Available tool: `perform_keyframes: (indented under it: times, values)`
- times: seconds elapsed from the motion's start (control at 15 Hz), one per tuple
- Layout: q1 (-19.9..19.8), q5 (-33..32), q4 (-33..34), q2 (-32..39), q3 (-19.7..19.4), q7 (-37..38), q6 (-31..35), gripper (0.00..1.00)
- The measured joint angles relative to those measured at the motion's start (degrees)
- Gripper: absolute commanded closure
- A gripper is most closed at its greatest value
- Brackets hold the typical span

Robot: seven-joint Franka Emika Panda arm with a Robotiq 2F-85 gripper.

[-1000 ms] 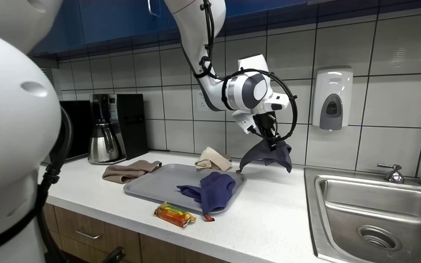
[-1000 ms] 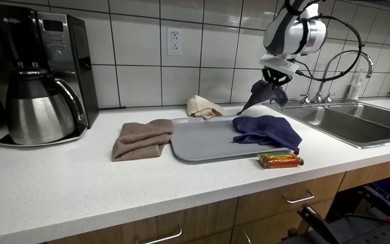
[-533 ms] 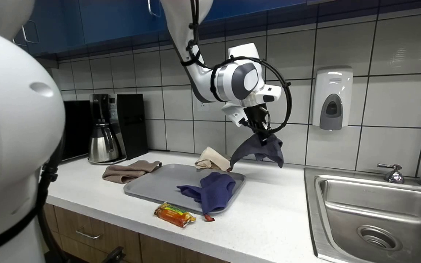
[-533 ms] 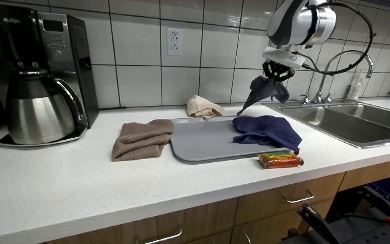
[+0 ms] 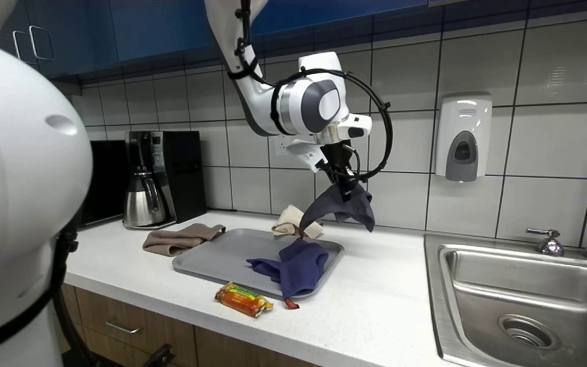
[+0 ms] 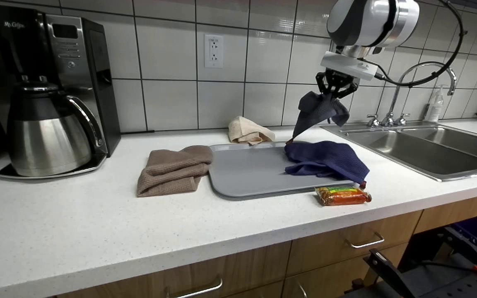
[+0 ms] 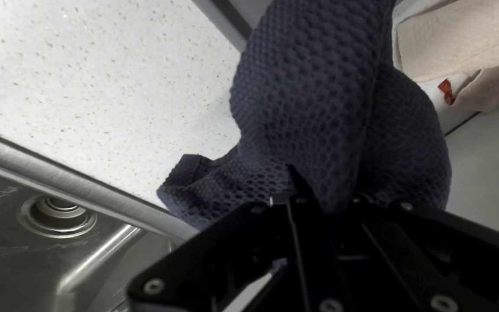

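Observation:
My gripper [image 5: 345, 192] is shut on a dark grey cloth [image 5: 338, 205] and holds it in the air near the tray's back right corner. The cloth drapes down on both sides; its lowest corner hangs by the tray edge, and I cannot tell if it touches. In an exterior view the gripper [image 6: 332, 93] and grey cloth [image 6: 319, 109] appear above a navy cloth [image 6: 329, 161]. The navy cloth lies crumpled on the grey tray [image 6: 246, 176]. In the wrist view the grey cloth [image 7: 310, 99] hides much of the fingertips [image 7: 321, 203].
A beige cloth [image 5: 287, 220] lies behind the tray by the tiled wall. A brown cloth [image 6: 176, 170] lies beside the tray, towards the coffee maker [image 6: 56, 124]. An orange snack packet [image 5: 242, 299] lies at the counter's front. A steel sink [image 5: 435, 290] and wall soap dispenser [image 5: 462, 135] stand right.
The gripper with the grey cloth has moved left and slightly up in an exterior view, closer to the tray and the beige cloth. The things on the counter have not moved.

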Motion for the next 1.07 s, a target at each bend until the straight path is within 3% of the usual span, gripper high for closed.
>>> perform_keyframes:
  times: [0.6, 1.07]
  values:
    - [0.1, -1.7, -5.6, -2.3, 3.9, -3.2, -0.8, 0.98]
    - [1.5, -8.6, -5.8, 0.8, 4.1, -2.5, -1.0, 0.98]
